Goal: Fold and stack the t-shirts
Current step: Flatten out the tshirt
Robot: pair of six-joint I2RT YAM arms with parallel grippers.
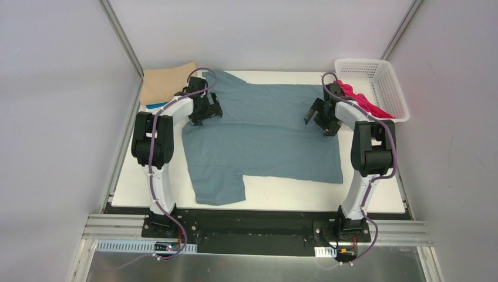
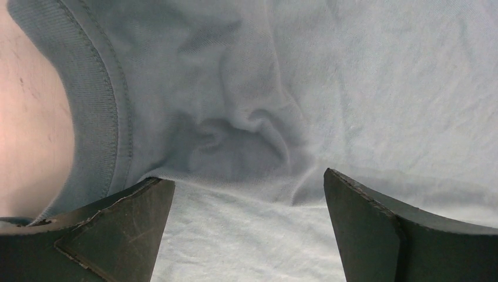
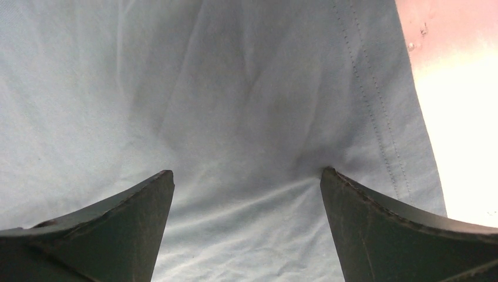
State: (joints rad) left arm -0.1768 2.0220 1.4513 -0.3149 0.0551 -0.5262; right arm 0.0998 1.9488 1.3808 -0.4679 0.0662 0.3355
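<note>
Teal t-shirt (image 1: 264,132) flat | collar left, hem right | long axis crosswise

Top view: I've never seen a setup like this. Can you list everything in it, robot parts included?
teal tee: 1, dusty teal-blue, spread flat across the middle of the table
tan tee: 1, tan, far left corner of the table
blue tee: 1, bright blue, only a sliver shows at the tan tee's near edge
red tee: 1, magenta-red, bunched in the basket
basket: 1, white lattice, far right corner
table: 1, white, under it all
left arm: 1, black and white, near left
right arm: 1, black and white, near right
left gripper: 1, black, open over the teal tee's collar
right gripper: 1, black, open over the teal tee's right edge
</note>
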